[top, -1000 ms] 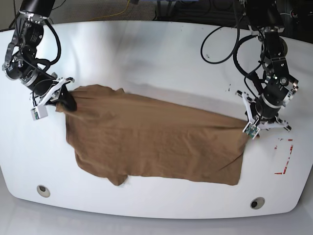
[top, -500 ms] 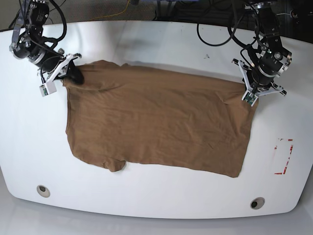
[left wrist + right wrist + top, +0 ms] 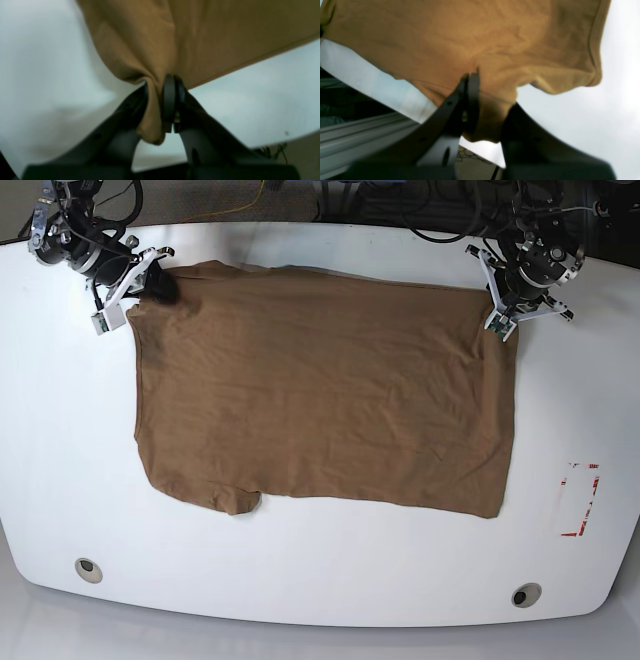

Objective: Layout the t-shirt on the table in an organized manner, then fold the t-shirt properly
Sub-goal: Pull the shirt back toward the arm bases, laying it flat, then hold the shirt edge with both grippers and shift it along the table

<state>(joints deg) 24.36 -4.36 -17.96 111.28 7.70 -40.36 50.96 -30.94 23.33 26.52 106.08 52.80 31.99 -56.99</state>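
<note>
The tan-brown t-shirt lies spread wide over the white table, stretched between both arms near the far edge. My left gripper, at the right of the base view, is shut on the shirt's far right corner; the left wrist view shows the cloth pinched between the black fingers. My right gripper, at the base view's left, is shut on the far left corner; in the right wrist view the fabric bunches between its fingers. A short sleeve pokes out at the shirt's near edge.
A red dashed rectangle mark sits on the table right of the shirt. Two round grey holes lie near the front edge. Black cables and frame parts run behind the table's far edge.
Both grippers have pulled the shirt's far corners toward the back of the table. The cloth has slid away from the front edge and now lies flatter and more evenly spread.
</note>
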